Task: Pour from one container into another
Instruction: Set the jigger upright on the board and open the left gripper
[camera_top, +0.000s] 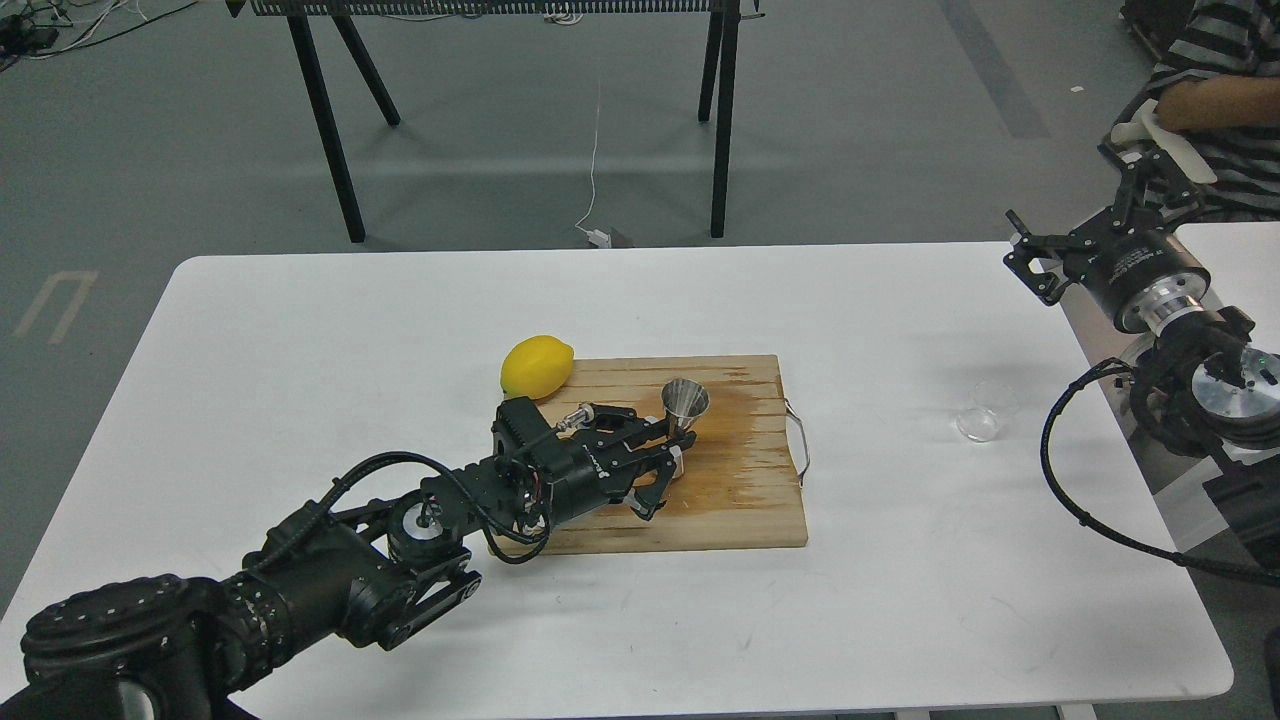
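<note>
Left claw, fingers nearly closed, clamps jigger at frame centre. Right claw open, empty.

Black jointed arms, looped black cables, silver wrist rings, white lettering.

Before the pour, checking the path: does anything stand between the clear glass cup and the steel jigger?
Nothing visible does: only bare white table and wooden board lie between the small clear glass cup and the silver hourglass-shaped steel jigger.
</note>
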